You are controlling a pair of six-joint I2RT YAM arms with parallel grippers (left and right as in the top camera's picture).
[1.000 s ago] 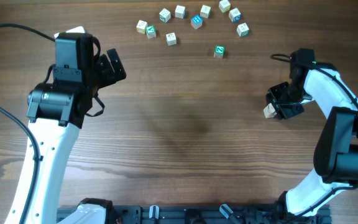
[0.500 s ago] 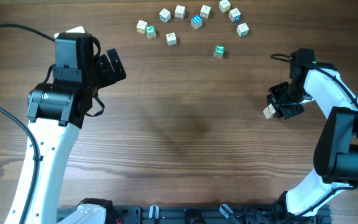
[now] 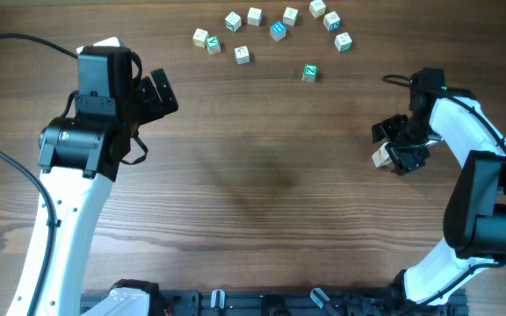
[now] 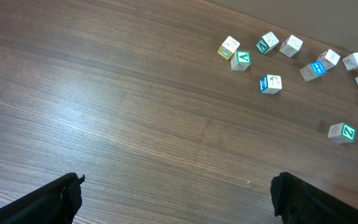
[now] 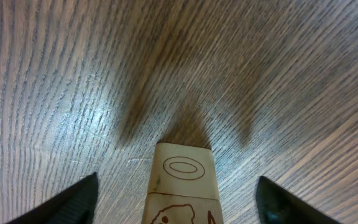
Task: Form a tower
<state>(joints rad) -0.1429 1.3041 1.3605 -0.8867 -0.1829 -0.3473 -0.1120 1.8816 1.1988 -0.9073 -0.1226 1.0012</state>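
Right gripper (image 3: 391, 149) spread wide, gripping nothing
Straddling the tower (image 5: 182, 180) with both fingers clear of its sides; standing upright on the table (image 5: 55, 74), right of centre, an oval printed on the bottom cube; left gripper (image 4: 176, 193) gaping fully over bare wood, holding nothing; loose cubes (image 3: 271, 31), some close together, along the far edge
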